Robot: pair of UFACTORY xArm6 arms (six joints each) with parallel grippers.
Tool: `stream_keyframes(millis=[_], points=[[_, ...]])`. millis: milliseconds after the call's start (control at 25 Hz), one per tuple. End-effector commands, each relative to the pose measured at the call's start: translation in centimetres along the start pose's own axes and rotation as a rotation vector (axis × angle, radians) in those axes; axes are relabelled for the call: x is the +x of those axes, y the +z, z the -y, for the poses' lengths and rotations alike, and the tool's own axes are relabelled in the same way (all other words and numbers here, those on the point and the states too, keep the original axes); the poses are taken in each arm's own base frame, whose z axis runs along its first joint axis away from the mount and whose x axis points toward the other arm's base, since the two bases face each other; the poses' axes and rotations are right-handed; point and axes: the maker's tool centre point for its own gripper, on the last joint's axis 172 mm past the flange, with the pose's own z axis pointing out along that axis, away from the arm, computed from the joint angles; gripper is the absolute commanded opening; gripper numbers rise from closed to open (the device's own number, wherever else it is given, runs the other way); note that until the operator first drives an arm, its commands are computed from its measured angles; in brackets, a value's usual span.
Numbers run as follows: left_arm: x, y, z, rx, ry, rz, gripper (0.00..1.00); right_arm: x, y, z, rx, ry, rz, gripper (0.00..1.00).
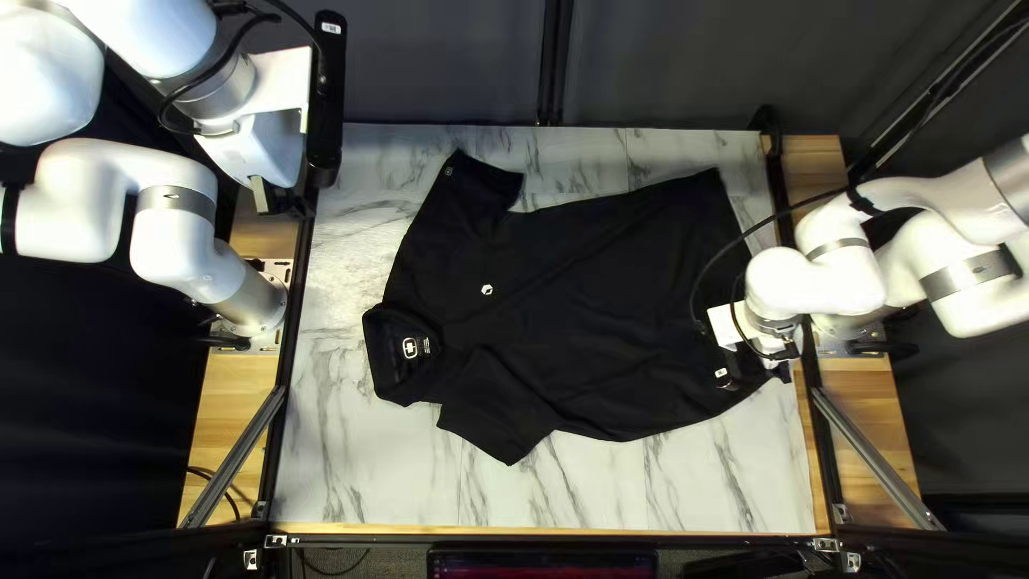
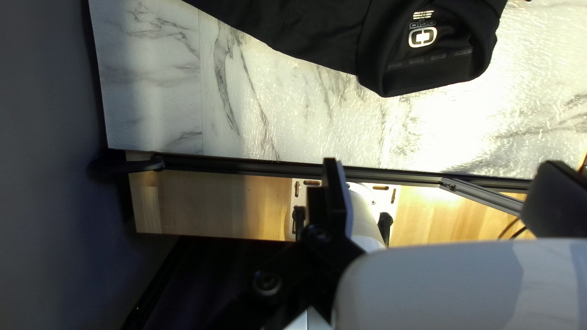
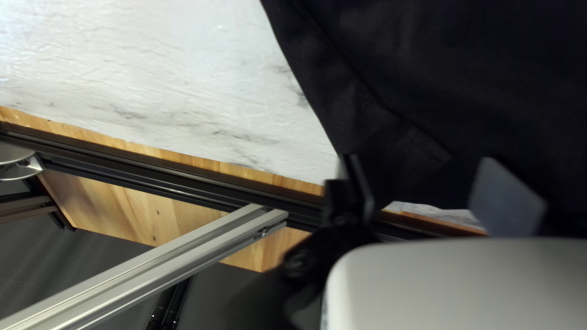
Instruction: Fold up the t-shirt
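Holding the left end effector (image 1: 277, 198) open by the left edge of the tabletop (image 1: 354, 483), and hovering the right end effector (image 1: 756, 370) open at the hem corner of the black t-shirt (image 1: 600, 311), spread across the tabletop, collar toward the left arm's base.

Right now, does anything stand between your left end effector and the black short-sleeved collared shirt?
Nothing visible blocks my left end effector from the black collared shirt: only the black metal rail and white marbled tabletop lie between, and it looks raised above both.
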Motion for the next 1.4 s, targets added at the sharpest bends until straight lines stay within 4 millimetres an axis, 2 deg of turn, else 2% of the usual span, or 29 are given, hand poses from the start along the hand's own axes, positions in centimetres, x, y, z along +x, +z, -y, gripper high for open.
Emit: stream_keyframes(millis=[40, 120, 200, 240, 400, 480, 720, 800, 840, 880, 920, 960, 1400], points=[[0.0, 0.0, 0.0, 0.000, 0.000, 0.000, 1.00, 0.2, 0.0, 0.0, 0.003, 0.001, -0.003, 0.97], [0.0, 0.0, 0.0, 0.000, 0.000, 0.000, 1.00, 0.2, 0.1, 0.0, 0.005, 0.001, -0.003, 0.88], [0.0, 0.0, 0.0, 0.000, 0.000, 0.000, 1.00, 0.3, 0.1, -0.1, 0.007, 0.001, -0.003, 0.66], [0.0, 0.0, 0.0, 0.000, 0.000, 0.000, 1.00, 0.4, 0.1, -0.1, 0.009, 0.000, -0.002, 0.52], [0.0, 0.0, 0.0, 0.000, 0.000, 0.000, 1.00, 0.5, 0.1, -0.2, 0.011, -0.003, -0.001, 0.14], [0.0, 0.0, 0.0, 0.000, 0.000, 0.000, 1.00, 0.5, 0.1, -0.3, 0.012, -0.004, 0.000, 0.07], [0.0, 0.0, 0.0, 0.000, 0.000, 0.000, 1.00, 0.5, 0.3, -0.2, 0.015, -0.001, -0.003, 0.05], [0.0, 0.0, 0.0, 0.000, 0.000, 0.000, 1.00, 0.5, 0.0, 0.0, 0.014, 0.000, -0.005, 0.07], [0.0, 0.0, 0.0, 0.000, 0.000, 0.000, 1.00, 0.6, -0.3, 0.1, 0.013, 0.002, -0.007, 0.23], [0.0, 0.0, 0.0, 0.000, 0.000, 0.000, 1.00, 0.6, -0.5, 0.2, 0.011, 0.003, -0.009, 0.41], [0.0, 0.0, 0.0, 0.000, 0.000, 0.000, 1.00, 0.7, -0.7, 0.3, 0.010, 0.004, -0.010, 0.94], [0.0, 0.0, 0.0, 0.000, 0.000, 0.000, 1.00, 0.7, -0.8, 0.3, 0.009, 0.006, -0.011, 1.00], [0.0, 0.0, 0.0, 0.000, 0.000, 0.000, 1.00, 0.6, -0.4, 0.4, 0.013, 0.026, -0.031, 1.00]])
